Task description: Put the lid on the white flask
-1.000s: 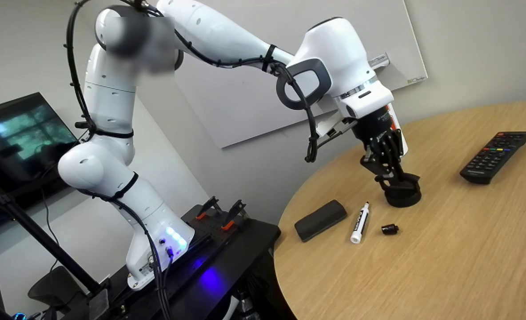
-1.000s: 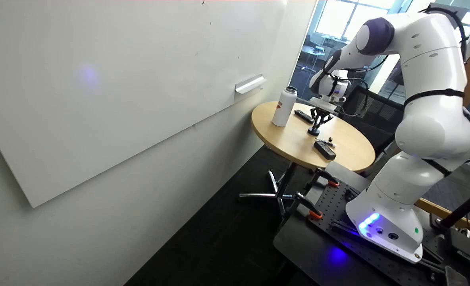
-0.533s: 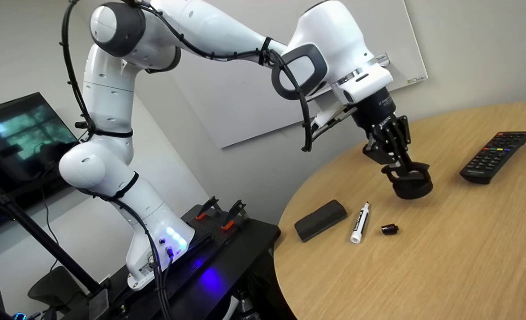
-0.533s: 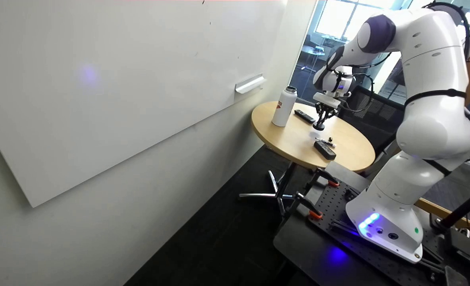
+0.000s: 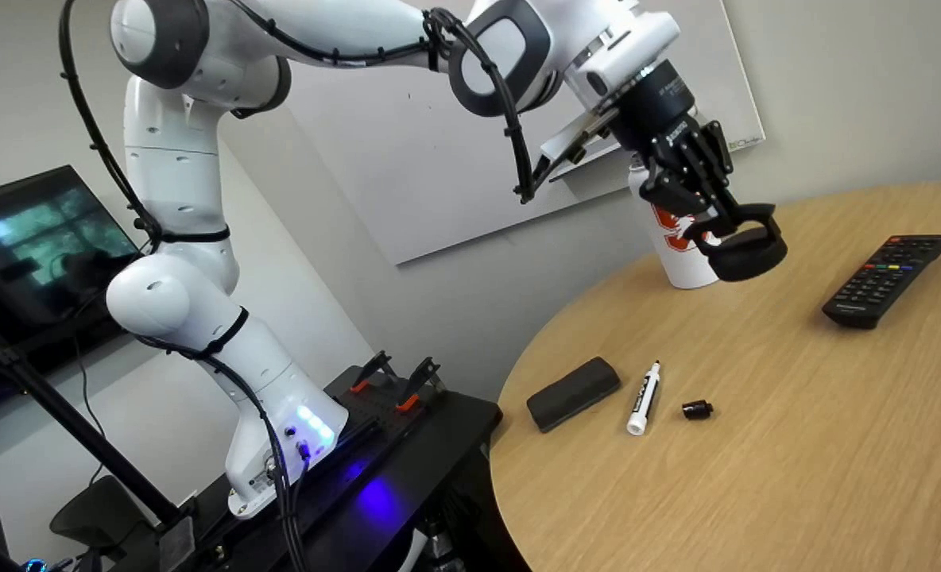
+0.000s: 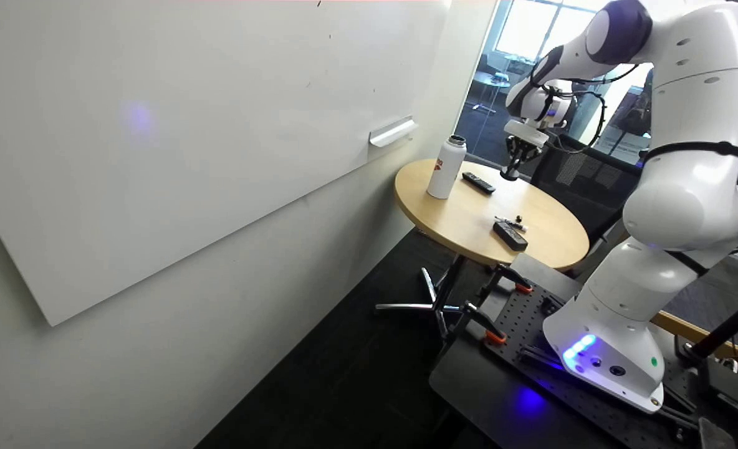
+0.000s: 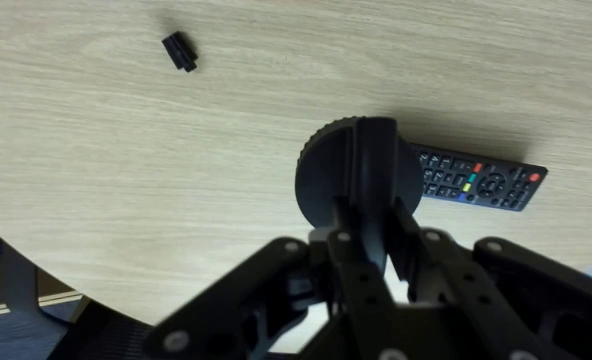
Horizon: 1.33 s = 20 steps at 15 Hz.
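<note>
The lid is riding higher than before; your gripper, pinching its handle, is holding it well apart from the white flask, seemingly below mouth height.

Worktop: light wood finish, rounded edge. Remote control: lies flat, buttons upward; partly hidden in the wrist view. Marker: lies between the black block and the small black piece, with a gap to each. Whiteboard: mounted on the wall; a pale tray sits near its lower edge. Chair: dark mesh back, stands near the worktop. Screen: blue-green patch visible.
</note>
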Each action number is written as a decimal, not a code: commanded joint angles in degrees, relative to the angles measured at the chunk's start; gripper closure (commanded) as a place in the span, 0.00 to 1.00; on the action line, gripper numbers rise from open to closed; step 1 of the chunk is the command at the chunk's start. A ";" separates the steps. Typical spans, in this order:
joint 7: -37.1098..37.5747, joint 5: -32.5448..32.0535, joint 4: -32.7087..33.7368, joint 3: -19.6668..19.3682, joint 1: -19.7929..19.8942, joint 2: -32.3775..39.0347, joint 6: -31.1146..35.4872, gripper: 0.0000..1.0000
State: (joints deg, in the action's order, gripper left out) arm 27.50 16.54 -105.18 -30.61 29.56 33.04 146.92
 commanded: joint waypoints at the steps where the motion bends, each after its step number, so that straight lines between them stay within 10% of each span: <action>1: -3.74 -2.94 -3.90 0.48 -0.79 -9.28 -3.07 0.95; 11: -15.21 -3.55 -0.70 5.90 -0.81 -16.99 -15.71 0.95; 12: -15.45 -3.53 -0.65 6.15 -0.95 -17.35 -16.07 0.80; 20: -15.83 -2.40 -0.38 6.65 -0.80 -17.50 -15.64 0.95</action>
State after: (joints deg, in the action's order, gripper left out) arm 12.05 13.09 -106.19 -24.60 28.93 16.42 131.17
